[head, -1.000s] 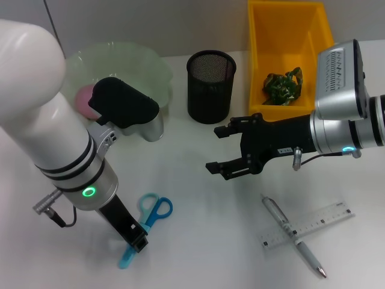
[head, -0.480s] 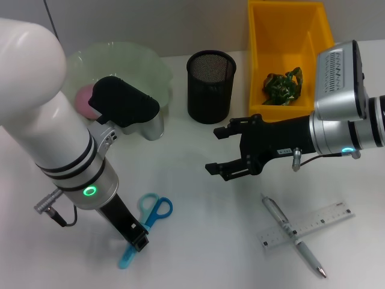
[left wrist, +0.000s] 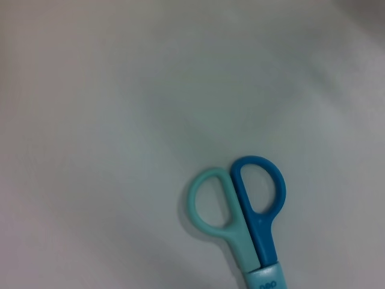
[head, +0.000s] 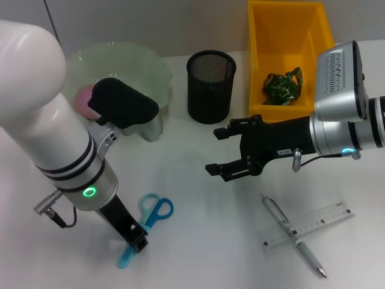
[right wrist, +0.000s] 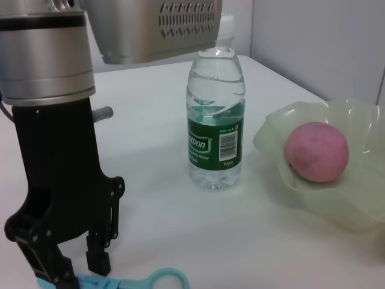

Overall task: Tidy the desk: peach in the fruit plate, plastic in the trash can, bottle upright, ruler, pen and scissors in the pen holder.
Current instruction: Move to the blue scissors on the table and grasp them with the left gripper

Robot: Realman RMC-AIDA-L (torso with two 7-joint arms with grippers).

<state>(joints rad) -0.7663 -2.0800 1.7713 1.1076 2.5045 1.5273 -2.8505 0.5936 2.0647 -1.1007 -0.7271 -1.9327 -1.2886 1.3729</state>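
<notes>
Worktop [head: 198, 241]: smooth, matt white. Scissors [left wrist: 246, 217]: smooth plastic handles, two blues. Pen holder [head: 210, 86]: black wire mesh. Bin [head: 260, 60]: glossy yellow plastic. Bottle [right wrist: 215, 120]: clear plastic, printed glossy label. Fruit plate [right wrist: 337, 198]: translucent, ruffled rim. Peach [right wrist: 316, 152]: matt pink skin. Ruler [head: 319, 224]: clear plastic. Left pincer [right wrist: 72, 265]: matt black.

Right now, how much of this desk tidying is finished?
Done: the peach lies in the fruit plate, the green plastic in the yellow bin, and the bottle stands upright. In hand: the left gripper is down at the scissors. Left: the pen and ruler on the desk; the pen holder looks empty. The right gripper hovers open.
</notes>
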